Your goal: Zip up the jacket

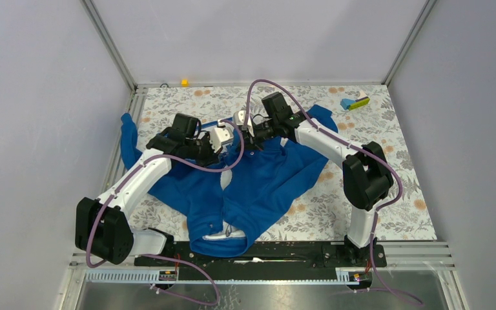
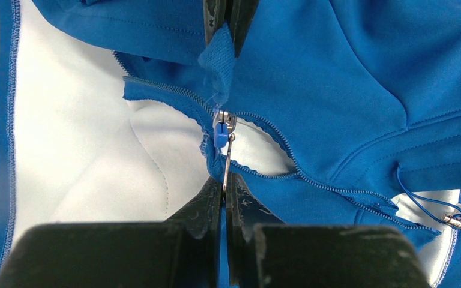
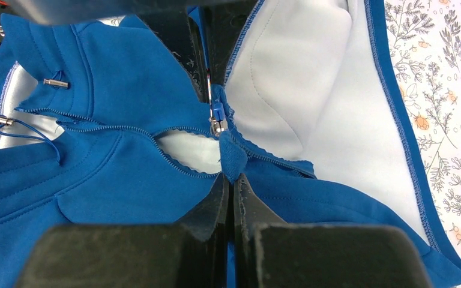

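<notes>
The royal-blue jacket (image 1: 265, 181) lies spread on the table, front open, its white lining (image 2: 84, 156) showing. My left gripper (image 2: 225, 180) is shut on the metal zipper pull (image 2: 226, 159), just below the blue-tabbed slider (image 2: 222, 129). My right gripper (image 3: 231, 179) is shut on a small fold of blue fabric (image 3: 232, 159) at the zipper's end, right beside the slider (image 3: 217, 117). In the top view the left gripper (image 1: 227, 137) and the right gripper (image 1: 239, 129) meet tip to tip over the far part of the jacket. The zipper teeth (image 2: 312, 180) gape apart.
Two drawstrings with metal tips (image 3: 0, 120) lie on the jacket. A blue and yellow object (image 1: 355, 102) sits at the back right of the floral table cover (image 1: 387, 194). A small yellow item (image 1: 184, 82) sits at the back edge.
</notes>
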Robot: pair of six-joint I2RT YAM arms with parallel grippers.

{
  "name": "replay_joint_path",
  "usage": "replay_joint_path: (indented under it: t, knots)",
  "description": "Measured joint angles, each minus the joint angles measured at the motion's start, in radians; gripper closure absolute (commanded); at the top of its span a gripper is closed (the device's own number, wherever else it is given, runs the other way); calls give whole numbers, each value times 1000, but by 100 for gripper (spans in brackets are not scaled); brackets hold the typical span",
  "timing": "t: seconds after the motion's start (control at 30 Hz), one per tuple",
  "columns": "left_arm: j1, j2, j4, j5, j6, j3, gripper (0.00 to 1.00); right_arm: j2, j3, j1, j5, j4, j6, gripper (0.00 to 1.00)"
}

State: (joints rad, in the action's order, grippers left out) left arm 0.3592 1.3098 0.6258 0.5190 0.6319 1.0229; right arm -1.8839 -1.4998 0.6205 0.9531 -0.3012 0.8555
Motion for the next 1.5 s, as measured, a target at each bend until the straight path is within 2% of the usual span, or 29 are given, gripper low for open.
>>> replay_joint_path:
  t: [1.5]
  knots:
    - [0, -19, -31, -9, 0, -19, 100, 0, 0, 2, -20, -23, 21, 100]
